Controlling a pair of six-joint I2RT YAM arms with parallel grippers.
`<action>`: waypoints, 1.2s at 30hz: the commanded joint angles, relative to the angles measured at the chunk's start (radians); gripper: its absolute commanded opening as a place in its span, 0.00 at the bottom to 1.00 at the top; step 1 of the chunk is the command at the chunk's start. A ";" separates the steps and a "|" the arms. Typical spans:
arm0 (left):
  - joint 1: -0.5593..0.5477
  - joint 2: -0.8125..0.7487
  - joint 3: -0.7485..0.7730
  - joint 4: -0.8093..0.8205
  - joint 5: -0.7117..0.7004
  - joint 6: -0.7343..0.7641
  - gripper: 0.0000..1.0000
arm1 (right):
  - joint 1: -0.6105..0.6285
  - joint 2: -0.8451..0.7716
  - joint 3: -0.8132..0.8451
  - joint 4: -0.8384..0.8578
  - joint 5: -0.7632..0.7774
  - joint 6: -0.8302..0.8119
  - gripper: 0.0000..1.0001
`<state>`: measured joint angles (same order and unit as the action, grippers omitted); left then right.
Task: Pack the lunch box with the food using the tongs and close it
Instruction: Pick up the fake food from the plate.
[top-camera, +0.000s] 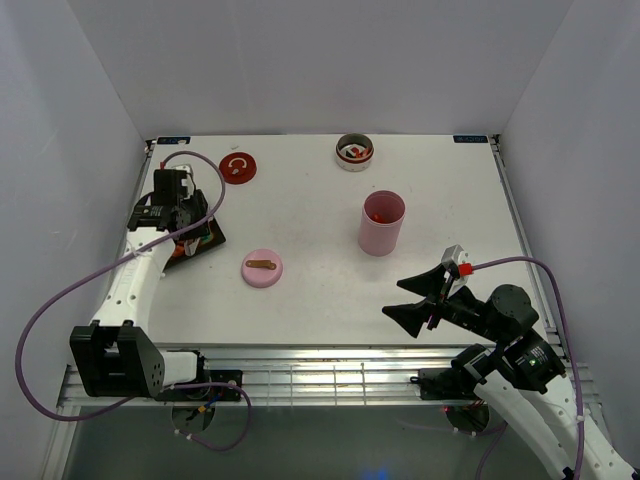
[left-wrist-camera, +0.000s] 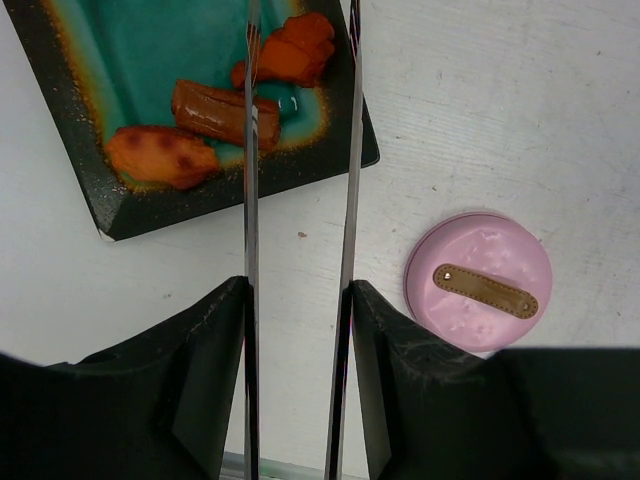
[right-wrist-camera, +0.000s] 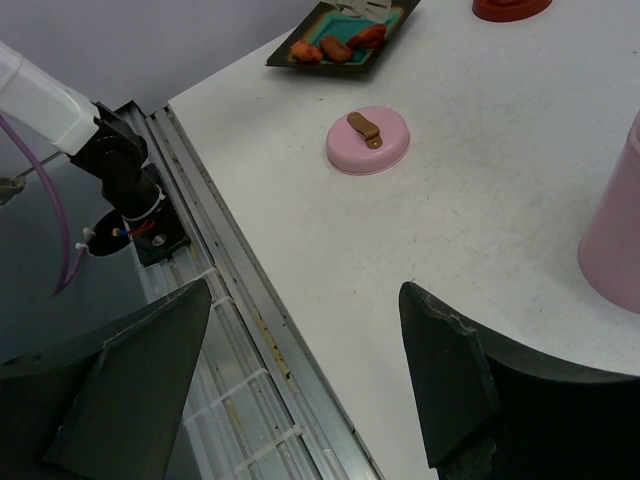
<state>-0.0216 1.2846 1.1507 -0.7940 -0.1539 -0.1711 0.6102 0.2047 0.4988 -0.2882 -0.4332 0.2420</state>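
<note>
Tongs (left-wrist-camera: 251, 200) sat pinched between the fingers (left-wrist-camera: 200, 380) of your left claw (left-wrist-camera: 298, 292), each thin arm pressed against a finger's inner face. They reached out over the black tray (left-wrist-camera: 300, 165) at the bench's (top-camera: 300, 210) left edge. One arm crossed the brown sausage piece (left-wrist-camera: 215, 105) on the teal inside; the other ran past the red piece (left-wrist-camera: 300, 45) by the tray's rim. The tips lay outside the wrist view, so you could not tell whether they touched any food. An orange piece (left-wrist-camera: 160, 155) lay beside the sausage. Near the tray, toward the bench's middle, the pink lid (left-wrist-camera: 480, 250) lay flat, brown strap (left-wrist-camera: 485, 290) up. The pink lunch box (top-camera: 382, 222) stood upright right of centre, uncovered. Your right claw (right-wrist-camera: 305, 300) hung spread wide, nothing between its fingers, over the bench's near edge toward the right corner.
</note>
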 joint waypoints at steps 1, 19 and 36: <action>0.000 -0.034 -0.025 0.009 0.019 0.022 0.56 | 0.005 -0.001 0.018 0.034 -0.010 -0.012 0.82; 0.000 0.028 -0.019 0.022 -0.004 0.015 0.56 | 0.005 -0.001 0.018 0.032 -0.002 -0.012 0.82; 0.008 0.150 0.095 0.009 -0.145 -0.030 0.53 | 0.005 -0.002 0.014 0.034 0.001 -0.009 0.82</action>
<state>-0.0216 1.4357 1.1908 -0.7933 -0.2420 -0.1864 0.6102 0.2047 0.4988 -0.2882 -0.4324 0.2420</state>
